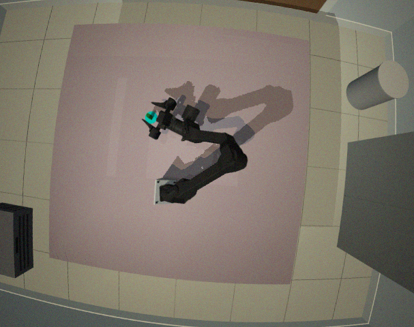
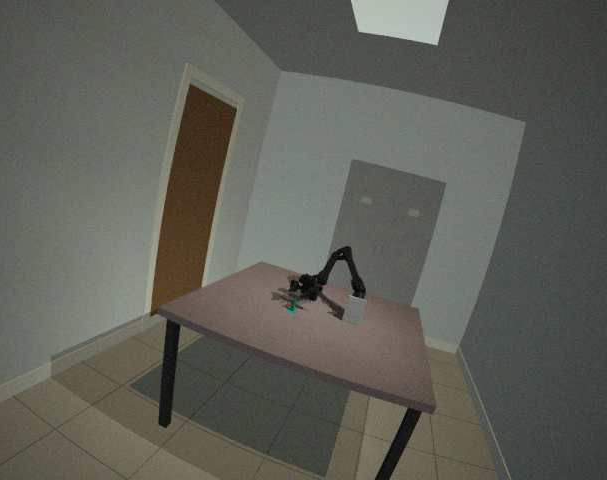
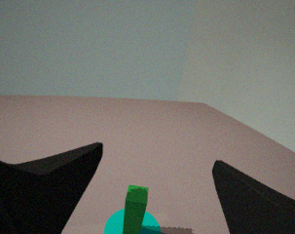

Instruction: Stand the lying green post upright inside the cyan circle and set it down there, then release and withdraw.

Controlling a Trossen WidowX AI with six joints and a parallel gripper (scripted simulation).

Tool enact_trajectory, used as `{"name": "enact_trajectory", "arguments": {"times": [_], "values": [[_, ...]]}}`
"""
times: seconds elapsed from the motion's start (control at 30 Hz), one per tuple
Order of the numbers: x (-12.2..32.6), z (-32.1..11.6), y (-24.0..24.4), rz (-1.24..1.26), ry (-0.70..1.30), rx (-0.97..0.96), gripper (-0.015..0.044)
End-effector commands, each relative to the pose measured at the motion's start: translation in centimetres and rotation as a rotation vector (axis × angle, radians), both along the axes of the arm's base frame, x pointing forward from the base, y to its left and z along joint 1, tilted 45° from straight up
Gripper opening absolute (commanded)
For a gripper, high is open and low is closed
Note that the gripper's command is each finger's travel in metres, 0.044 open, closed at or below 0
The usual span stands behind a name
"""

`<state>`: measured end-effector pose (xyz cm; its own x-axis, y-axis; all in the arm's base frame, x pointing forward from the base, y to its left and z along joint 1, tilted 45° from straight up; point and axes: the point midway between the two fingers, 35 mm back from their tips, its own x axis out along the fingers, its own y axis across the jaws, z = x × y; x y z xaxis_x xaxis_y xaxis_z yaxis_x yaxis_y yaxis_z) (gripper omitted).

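Note:
The green post (image 1: 149, 115) (image 2: 293, 304) (image 3: 135, 210) stands upright on the cyan circle (image 1: 153, 120) (image 2: 289, 310) (image 3: 114, 224). In the wrist view its lower end is cut off by the frame's bottom edge, with cyan showing on both sides of it. My gripper (image 1: 147, 111) (image 3: 159, 159) is open and empty. Its fingers are wide apart, one to each side of the post in the wrist view, and neither touches it. In the exterior view the gripper is behind the post and a little above the table.
The arm's pale base plate (image 1: 157, 197) (image 2: 354, 310) sits on the pink table (image 1: 104, 225) (image 2: 313, 335). The arm reaches from it in a bent loop, its shadow lying on the table. A grey cylinder (image 1: 369, 88) and a dark slatted box (image 1: 22, 239) are beyond the table's edges.

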<state>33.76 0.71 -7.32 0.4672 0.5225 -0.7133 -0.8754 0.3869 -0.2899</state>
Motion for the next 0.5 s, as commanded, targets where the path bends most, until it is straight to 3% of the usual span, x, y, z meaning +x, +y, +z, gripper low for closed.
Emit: {"name": "enact_trajectory", "arguments": {"times": [0.0, 0.2, 0.47], "values": [[-0.4, 1.7, 2.0, 0.000, 0.007, 0.004, 0.0400], [-0.4, 2.9, 3.4, -0.002, 0.009, 0.006, 0.0400], [1.0, -0.1, 4.6, -0.124, 0.336, -0.162, 0.0400]]}}
